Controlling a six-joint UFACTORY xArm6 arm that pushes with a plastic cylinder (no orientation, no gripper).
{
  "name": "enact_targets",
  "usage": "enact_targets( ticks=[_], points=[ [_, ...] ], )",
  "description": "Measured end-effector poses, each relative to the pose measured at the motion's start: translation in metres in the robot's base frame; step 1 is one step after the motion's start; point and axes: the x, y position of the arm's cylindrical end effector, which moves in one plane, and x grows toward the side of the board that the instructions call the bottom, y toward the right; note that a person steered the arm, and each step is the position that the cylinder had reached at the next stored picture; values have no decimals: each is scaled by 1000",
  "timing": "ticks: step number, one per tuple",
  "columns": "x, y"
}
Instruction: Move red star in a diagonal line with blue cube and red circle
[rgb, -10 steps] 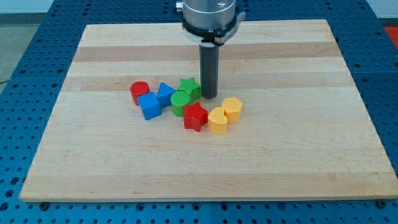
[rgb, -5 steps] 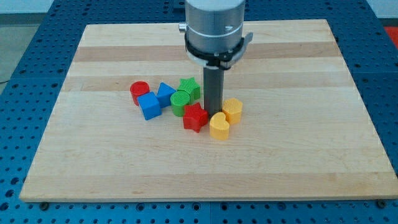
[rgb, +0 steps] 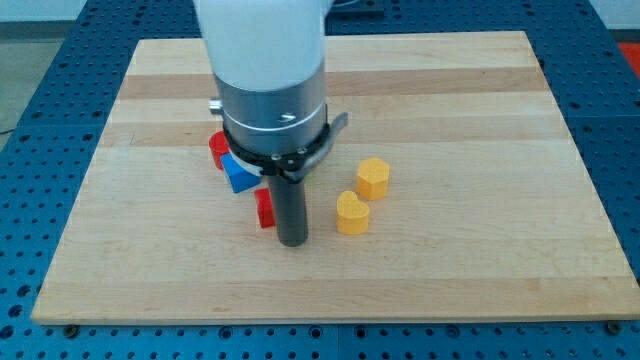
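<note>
- My tip is down on the board, lower centre of frame, just below the arm's big grey-and-white body, which fills the upper centre.
- No pincer on this rig, only a dark rod; so no released/clenched state to give.
- Red star: only a red sliver shows, right at the rod's left side, touching or nearly so; shape can't be made out, rest hidden behind the rod.
- Blue cube: partly visible, up and left of the red sliver, under the arm's collar; only its upper right covered.
- Red circle: only its left part peeks out at the arm's left edge, just up-left of the blue block.
- Those three red/blue bits run roughly on a slant from upper left to lower right, ending by my tip.
- Yellow heart-like block: right of my tip, apart from it.
- Yellow hexagon-ish block: just up-right of the other yellow one, close but w/ a small gap.
- Wooden board sits on a blue perforated table.
</note>
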Motion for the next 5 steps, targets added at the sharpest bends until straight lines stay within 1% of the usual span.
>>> enact_targets(
  ticks=[1,4,5],
  points=[
    [-19,-9],
    [-24,-13],
    [-24,18]
  ],
)
